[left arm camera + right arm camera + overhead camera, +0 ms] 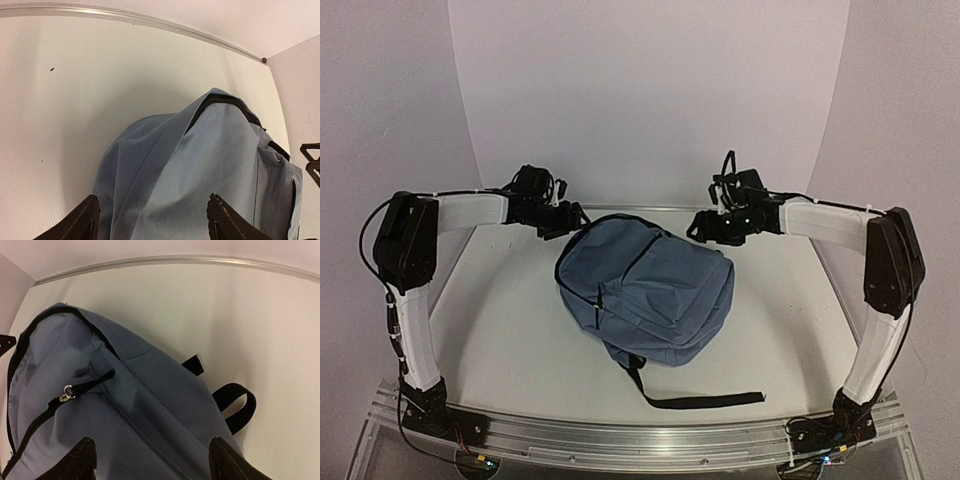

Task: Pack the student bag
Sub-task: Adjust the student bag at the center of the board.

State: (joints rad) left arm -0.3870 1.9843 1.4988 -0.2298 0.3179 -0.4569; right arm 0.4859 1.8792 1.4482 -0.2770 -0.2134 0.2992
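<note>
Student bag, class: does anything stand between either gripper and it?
Nothing visible does. The left gripper and right gripper, both open, hang over the far end of the student bag; only its blue fabric shows between their jaws.

You have bare worktop (pixel 500 340) at the lower left and far right of the top view. The student bag (pixel 650 295) blocks the centre; its black strap (pixel 705 402) trails toward the lower right. Left fingers (pixel 80 225) and right fingers (pixel 80 460) crowd its upper corners.
</note>
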